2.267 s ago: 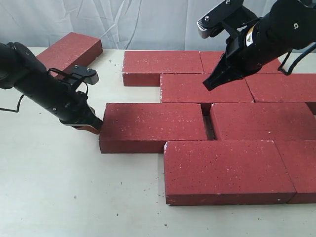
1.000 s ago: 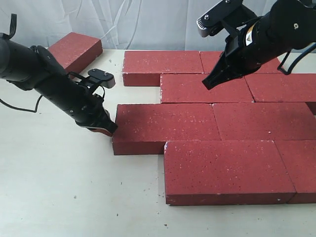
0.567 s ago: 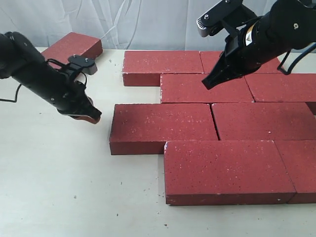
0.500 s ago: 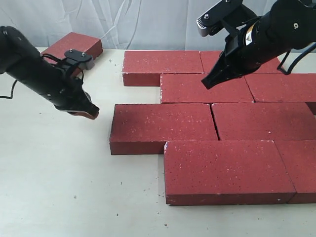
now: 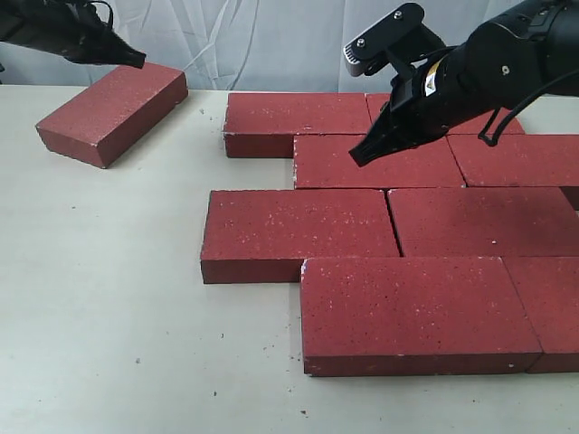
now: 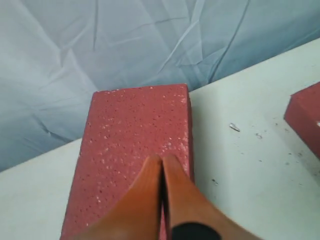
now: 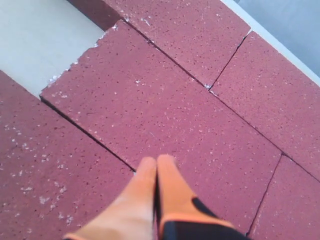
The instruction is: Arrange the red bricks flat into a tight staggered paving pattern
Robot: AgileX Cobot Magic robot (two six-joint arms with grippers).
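Several red bricks [image 5: 298,231] lie flat in staggered rows at the middle and right of the table, edges touching. One more red brick [image 5: 113,110] lies apart at the back left, turned at an angle. My left gripper [image 5: 136,61] is shut and empty, its orange fingertips [image 6: 161,159] hovering over that lone brick [image 6: 132,150] near its far end. My right gripper [image 5: 358,160] is shut too, held just above the second-row brick [image 7: 165,125] near a joint. Nothing is held by either gripper.
A wrinkled pale curtain [image 5: 253,41] hangs behind the table's back edge. Bare cream tabletop [image 5: 118,307] spreads across the left and front, with small dark crumbs [image 5: 271,348] near the front brick. The paved bricks run past the right edge of the exterior view.
My left gripper left the third-row left brick it had pushed rightward, closing the gap, and swung up and back to the lone brick. The right arm shifted slightly left.
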